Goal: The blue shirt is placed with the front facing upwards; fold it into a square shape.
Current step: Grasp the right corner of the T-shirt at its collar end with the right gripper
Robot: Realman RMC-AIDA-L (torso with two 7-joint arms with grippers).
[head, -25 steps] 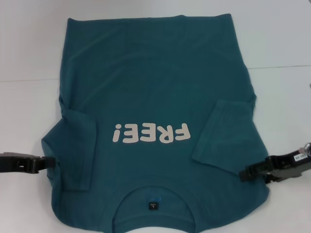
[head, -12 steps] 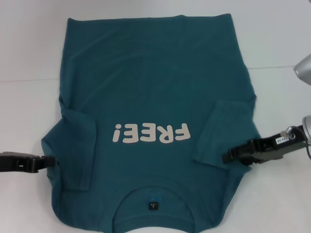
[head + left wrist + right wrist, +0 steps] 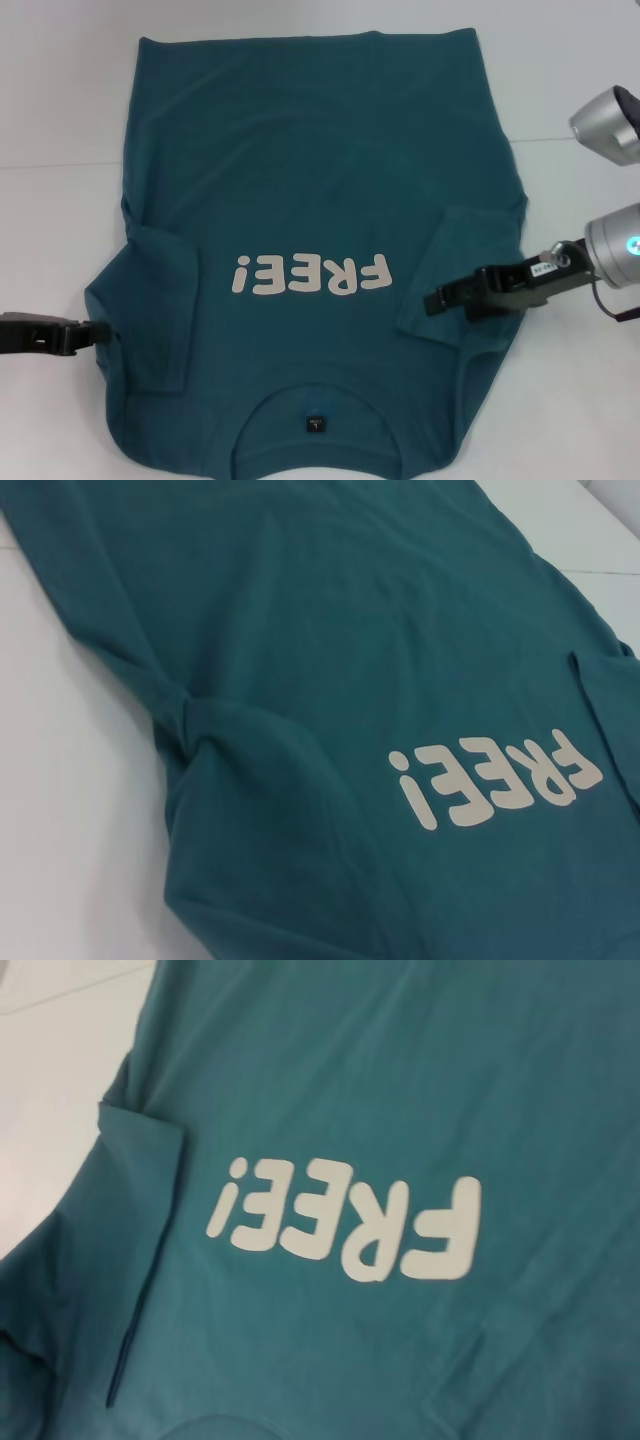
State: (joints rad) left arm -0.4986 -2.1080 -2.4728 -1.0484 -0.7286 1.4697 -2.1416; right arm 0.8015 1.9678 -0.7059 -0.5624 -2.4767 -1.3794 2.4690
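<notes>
The blue shirt [image 3: 310, 200]: spread flat on the white table [image 3: 60, 110], front up, collar [image 3: 315, 400] nearest the robot, hem farthest. Both sleeves folded in over the body, flanking the off-white "FREE!" print [image 3: 312, 274]. Left gripper [image 3: 95, 335] at the shirt's left edge, level with the folded left sleeve; fingers closed. Right gripper [image 3: 435, 298] above the folded right sleeve, right of the print; cannot tell whether open or holding cloth
</notes>
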